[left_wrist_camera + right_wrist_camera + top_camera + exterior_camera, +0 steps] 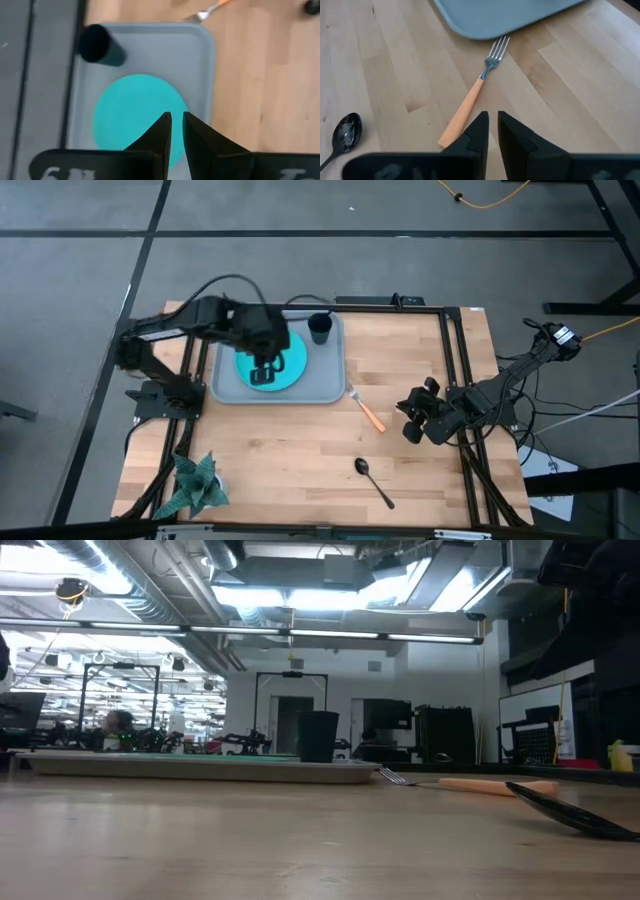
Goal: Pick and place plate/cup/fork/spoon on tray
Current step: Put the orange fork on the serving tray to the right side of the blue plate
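The grey-blue tray (330, 380) lies at the table's far left. The turquoise plate (295, 360) lies flat in it, and the dark cup (320, 330) stands upright in its far right corner. My left gripper (265, 372) hovers above the plate (130, 110) with its fingers shut and empty. The orange-handled fork (368, 410) lies on the wood just right of the tray, its tines toward the tray. The dark spoon (373, 480) lies nearer the front edge. My right gripper (408, 420) is shut and empty, raised just right of the fork's handle end (450, 132).
A small potted plant (195, 485) stands at the table's front left corner. Black frame rails (455, 360) run along the table's edges. Bare wood lies between the tray, the fork and the spoon.
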